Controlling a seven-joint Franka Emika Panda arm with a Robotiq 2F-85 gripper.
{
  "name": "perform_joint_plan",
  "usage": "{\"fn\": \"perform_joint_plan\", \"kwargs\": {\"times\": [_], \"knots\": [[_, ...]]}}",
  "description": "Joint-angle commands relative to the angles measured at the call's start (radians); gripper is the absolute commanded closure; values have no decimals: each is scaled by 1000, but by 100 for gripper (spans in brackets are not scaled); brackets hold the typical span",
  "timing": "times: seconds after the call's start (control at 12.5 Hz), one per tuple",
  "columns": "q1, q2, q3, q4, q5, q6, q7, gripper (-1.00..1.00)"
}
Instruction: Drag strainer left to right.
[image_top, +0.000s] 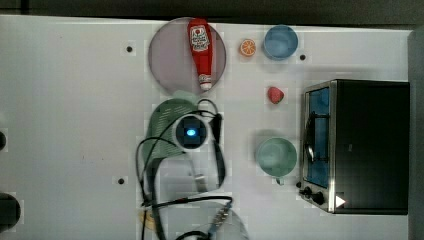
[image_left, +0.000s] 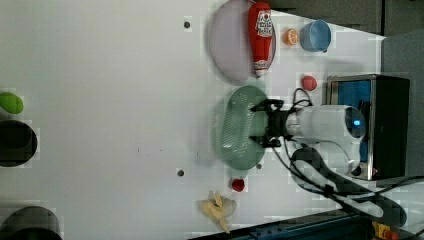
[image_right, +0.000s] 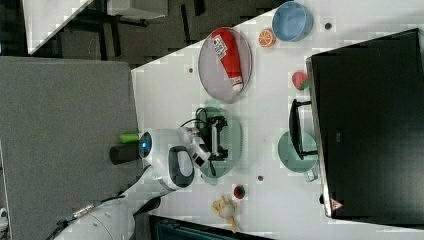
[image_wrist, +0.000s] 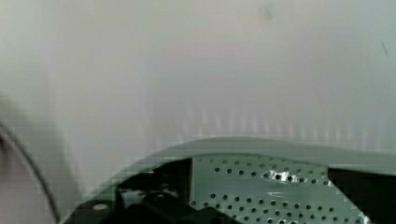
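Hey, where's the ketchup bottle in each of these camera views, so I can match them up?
Top view: ketchup bottle lies at top centre on the grey plate.
Left view: bottle at top, right of centre, on the plate.
Right view: bottle at upper centre, on the plate.
Wrist view: bottle not in it.
Shared landmark: the blue bowl beside the orange slice.

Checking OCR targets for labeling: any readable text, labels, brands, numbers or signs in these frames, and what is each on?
No text reads clearly enough to quote.
Ketchup bottle: white label with print, too blurred to read.
Oven: small warning triangle sign at a corner, also in the top view; symbol too small to make out.
Strainer, plate, cups, table: no markings seen.
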Motion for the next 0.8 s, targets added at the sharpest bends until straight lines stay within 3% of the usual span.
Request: {"fn": "perform_joint_plan", "kwargs": {"times": [0.08,0.8], "knots": [[-20,-19,-35,-15,5,-16,-170,-100],[-52,-19,-215,-11,5,20,-335,-100]]}}
